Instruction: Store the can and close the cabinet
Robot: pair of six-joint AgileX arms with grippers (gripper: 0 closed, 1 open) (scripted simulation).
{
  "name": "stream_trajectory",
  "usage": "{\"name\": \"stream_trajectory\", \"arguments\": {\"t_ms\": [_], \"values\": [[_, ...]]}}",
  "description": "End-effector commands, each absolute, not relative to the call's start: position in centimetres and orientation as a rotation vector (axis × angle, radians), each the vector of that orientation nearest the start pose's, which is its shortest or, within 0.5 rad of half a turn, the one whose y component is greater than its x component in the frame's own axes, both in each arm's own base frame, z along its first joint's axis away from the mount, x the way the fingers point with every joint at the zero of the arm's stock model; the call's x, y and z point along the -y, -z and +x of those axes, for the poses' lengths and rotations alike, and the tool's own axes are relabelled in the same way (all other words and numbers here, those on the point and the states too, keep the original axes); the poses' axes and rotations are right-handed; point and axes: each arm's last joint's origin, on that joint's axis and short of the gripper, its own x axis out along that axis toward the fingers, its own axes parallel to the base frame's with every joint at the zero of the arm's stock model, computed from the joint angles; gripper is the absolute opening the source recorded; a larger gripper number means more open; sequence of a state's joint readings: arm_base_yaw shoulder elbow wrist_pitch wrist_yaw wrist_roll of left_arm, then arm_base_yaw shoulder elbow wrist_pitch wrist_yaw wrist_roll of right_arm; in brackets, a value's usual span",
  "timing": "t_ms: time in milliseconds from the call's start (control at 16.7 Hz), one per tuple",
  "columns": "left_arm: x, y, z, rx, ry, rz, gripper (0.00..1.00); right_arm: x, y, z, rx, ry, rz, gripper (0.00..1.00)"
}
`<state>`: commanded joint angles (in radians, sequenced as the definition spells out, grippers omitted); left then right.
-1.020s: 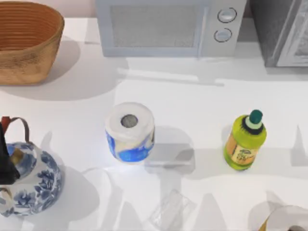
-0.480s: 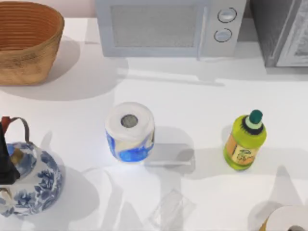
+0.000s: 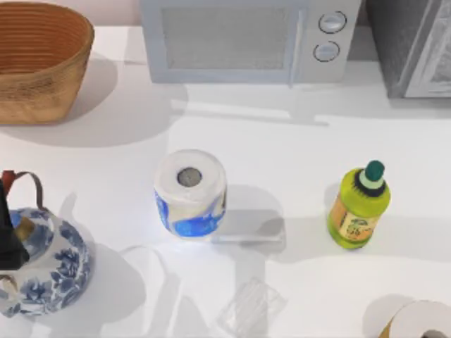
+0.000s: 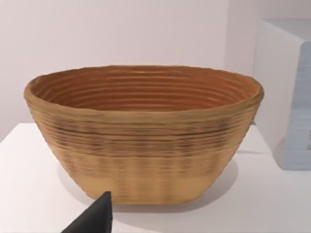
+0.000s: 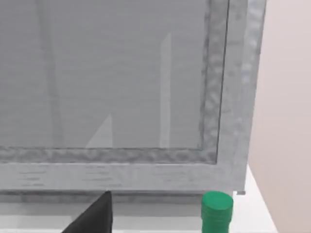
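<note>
From above I see a white counter point(image 3: 296, 155) with a paper roll point(image 3: 190, 191) standing at the middle. The can-like green bottle point(image 3: 358, 208) stands upright to its right, well apart. The grey cabinet point(image 3: 412, 46) sits at the far right corner, beside a microwave point(image 3: 250, 39). A wicker basket point(image 3: 39, 60) sits far left, and a blue-patterned teapot point(image 3: 39, 264) near left (another roll point(image 3: 423, 320) pokes in at the near right edge). My left gripper point(image 4: 92, 218) faces the basket and my right gripper point(image 5: 92, 216) faces the cabinet front; whether either is clenched I cannot tell.
</note>
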<state>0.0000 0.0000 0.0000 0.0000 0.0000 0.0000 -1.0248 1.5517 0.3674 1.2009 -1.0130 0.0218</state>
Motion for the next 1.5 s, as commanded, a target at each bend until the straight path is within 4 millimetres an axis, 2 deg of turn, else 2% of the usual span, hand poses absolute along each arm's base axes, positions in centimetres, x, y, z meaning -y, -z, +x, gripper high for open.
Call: {"name": "stream_trajectory", "arguments": {"t_ms": [360, 480, 660, 840, 1080, 1260, 1500], "values": [[0.1, -16.0, 10.6, 0.000, 0.000, 0.000, 1.00, 20.2, -16.2, 15.6, -0.004, -0.006, -0.002, 1.00], [0.1, -16.0, 10.6, 0.000, 0.000, 0.000, 1.00, 21.1, -17.1, 16.0, 0.000, -0.011, -0.011, 1.00], [0.1, -16.0, 10.6, 0.000, 0.000, 0.000, 1.00, 23.4, -20.0, 17.4, 0.003, -0.029, -0.019, 1.00], [0.1, -16.0, 10.6, 0.000, 0.000, 0.000, 1.00, 25.7, -24.6, 18.8, -0.003, -0.050, -0.010, 1.00], [0.1, -16.0, 10.6, 0.000, 0.000, 0.000, 1.00, 27.2, -33.0, 19.8, -0.020, -0.062, 0.022, 1.00], [0.1, -16.0, 10.6, 0.000, 0.000, 0.000, 1.00, 26.2, -39.7, 19.2, -0.031, -0.052, 0.045, 1.00], [0.1, -16.0, 10.6, 0.000, 0.000, 0.000, 1.00, 22.9, -47.1, 17.1, -0.024, -0.025, 0.033, 1.00]]}}
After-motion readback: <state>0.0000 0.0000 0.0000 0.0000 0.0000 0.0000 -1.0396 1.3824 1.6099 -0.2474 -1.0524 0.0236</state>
